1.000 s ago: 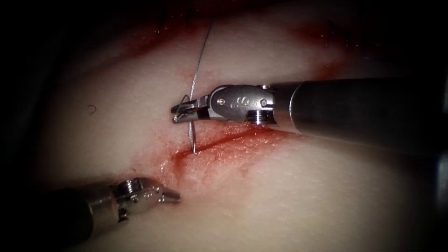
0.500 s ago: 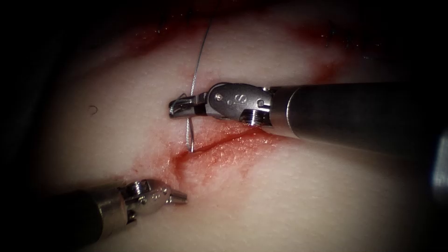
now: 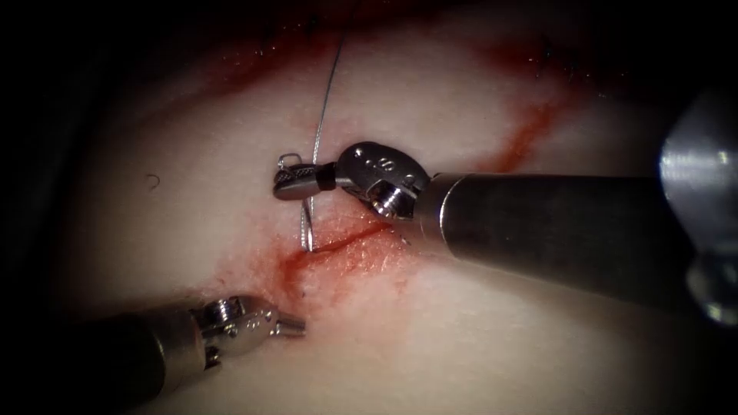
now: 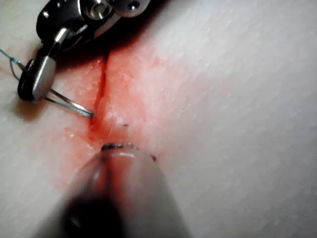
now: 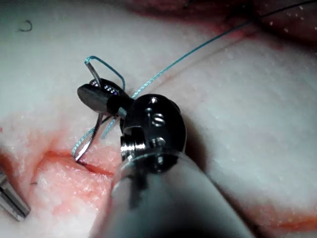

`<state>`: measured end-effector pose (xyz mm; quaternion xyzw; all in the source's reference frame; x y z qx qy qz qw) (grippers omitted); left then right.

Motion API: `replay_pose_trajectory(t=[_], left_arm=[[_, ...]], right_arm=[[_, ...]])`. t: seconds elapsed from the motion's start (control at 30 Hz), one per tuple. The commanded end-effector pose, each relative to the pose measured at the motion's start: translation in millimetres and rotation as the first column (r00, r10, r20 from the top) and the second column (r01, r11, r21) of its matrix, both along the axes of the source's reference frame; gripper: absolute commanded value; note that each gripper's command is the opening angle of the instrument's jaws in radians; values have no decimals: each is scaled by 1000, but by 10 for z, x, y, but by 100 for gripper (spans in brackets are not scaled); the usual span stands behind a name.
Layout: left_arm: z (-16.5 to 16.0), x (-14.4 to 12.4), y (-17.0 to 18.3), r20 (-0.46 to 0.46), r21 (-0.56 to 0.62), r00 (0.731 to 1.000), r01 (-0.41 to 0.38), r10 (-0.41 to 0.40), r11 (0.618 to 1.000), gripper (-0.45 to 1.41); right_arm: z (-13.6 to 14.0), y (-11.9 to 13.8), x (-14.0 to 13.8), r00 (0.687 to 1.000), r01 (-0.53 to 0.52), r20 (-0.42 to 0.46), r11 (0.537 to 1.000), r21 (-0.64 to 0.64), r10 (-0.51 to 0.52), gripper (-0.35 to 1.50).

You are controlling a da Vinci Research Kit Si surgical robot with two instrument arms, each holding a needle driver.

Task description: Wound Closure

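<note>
Steel jaws of the right needle driver [image 3: 286, 183] pinch the curved needle [image 3: 306, 227] near its thread end.
We see the needle's point just emerging from the tissue [image 3: 477, 330] at the left end of the cut [image 3: 346, 242], with the blue thread [image 3: 327, 92] running up and away from the jaws. The left needle driver [image 3: 290, 327] hovers below and left of the cut, its jaws pressed together and holding nothing. Red fluid [image 3: 338, 261] stains the cut's edges.
</note>
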<state>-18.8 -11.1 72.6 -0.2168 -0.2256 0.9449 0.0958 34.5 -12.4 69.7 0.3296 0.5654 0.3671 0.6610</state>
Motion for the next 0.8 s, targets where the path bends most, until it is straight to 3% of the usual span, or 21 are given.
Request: replay_pose_trajectory(t=[0.03, 0.4, 0.8], left_arm=[[6, -4, -4, 3, 3, 1000, -4, 4, 1000, 4], [4, 20, 6, 19, 13, 1000, -25, 25, 1000, 4], [-10, 38, 19, 13, 9, 1000, -25, 25, 1000, 2]], right_arm=[[9, -9, 12, 1000, -5, -13, 999, 49, 5, -35], [1, -43, 9, 999, 4, -33, 942, 334, 7, -35], [-13, -107, 17, 995, 69, -94, 893, 445, -30, -35]])
